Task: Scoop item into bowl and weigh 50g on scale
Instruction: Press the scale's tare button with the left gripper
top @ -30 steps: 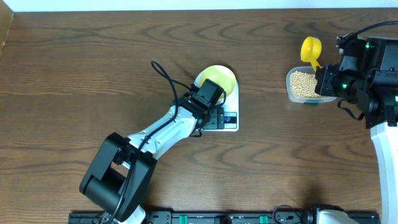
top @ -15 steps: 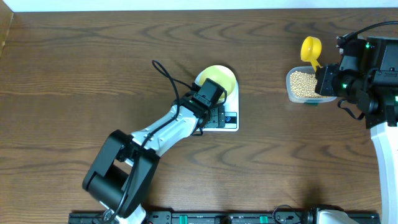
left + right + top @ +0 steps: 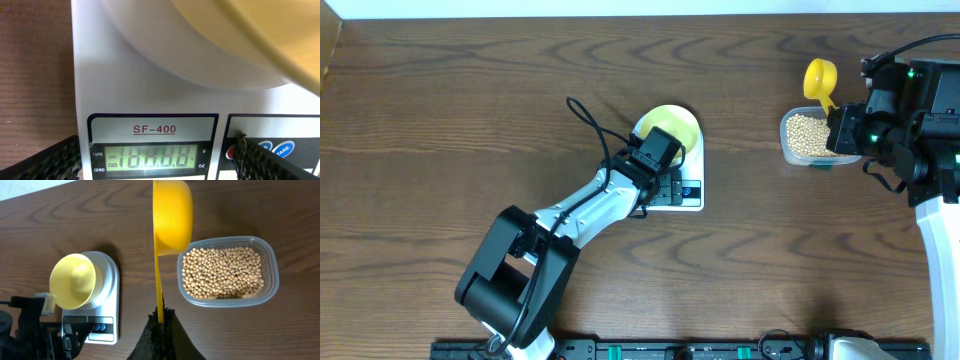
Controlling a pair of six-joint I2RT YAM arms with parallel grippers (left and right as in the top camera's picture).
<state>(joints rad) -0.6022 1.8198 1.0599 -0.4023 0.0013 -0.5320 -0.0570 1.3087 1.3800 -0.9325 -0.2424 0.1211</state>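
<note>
Two arms share the dark wood-grain table (image 3: pixel 450 110). On the left, the left gripper (image 3: pixel 665 187) hovers low over the front panel of the white rounded-rectangular digital scale (image 3: pixel 145 75), jaws spread wide and holding nothing. The small grey display (image 3: pixel 150 157) shows every segment lit, so I judge the scale is just waking and wants zeroing. The small round pale yellow bowl (image 3: pixel 73 280) sits on its platform, empty.

To do this well, one finger should press a single button straight down without nudging bowl or scale, then lift clear so no weight rests on the platform.

Further right, the small beige beans (image 3: pixel 222 272) fill the clear rectangular plastic tub (image 3: pixel 272 280). The right gripper (image 3: pixel 161 315) is clamped on the handle of the bright yellow long-handled scoop (image 3: pixel 172 215), whose cup, seemingly empty, hangs over the tub's edge. Bare table lies between scale and tub, which stand well apart, leaving the scoop an open path.
</note>
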